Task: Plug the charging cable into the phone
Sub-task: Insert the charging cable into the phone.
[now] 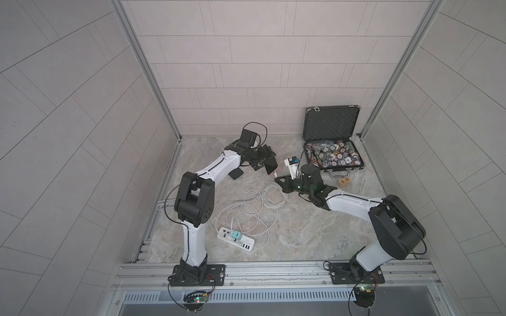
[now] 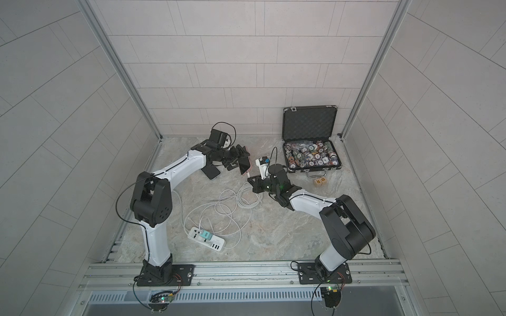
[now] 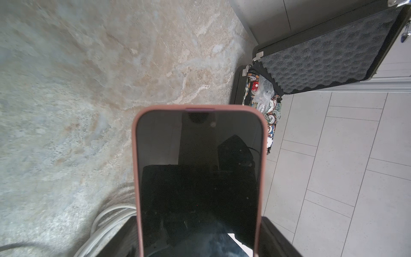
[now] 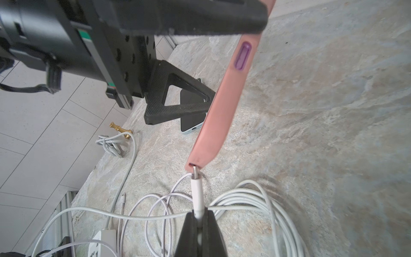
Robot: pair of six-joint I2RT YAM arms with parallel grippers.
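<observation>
Insertion looks to be the step in hand: the left gripper [image 1: 263, 161] clamps the pink-cased phone [image 4: 218, 106] aloft, and the right gripper [image 4: 198, 219] pinches the charging cable's plug [image 4: 196, 191], metal tip just at the port [image 4: 193, 165]. Next: a straight push along the phone. The chip case [image 1: 330, 123] and spare phone [image 4: 192, 124] lie clear; slack cable loops [image 4: 255, 193] beneath might drag.

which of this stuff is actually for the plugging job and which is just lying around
In the job: pink-cased phone, in the left gripper; white cable plug, pinched by the right gripper.
Lying about: case of poker chips, second phone, wooden letter blocks, gold chess piece.
</observation>
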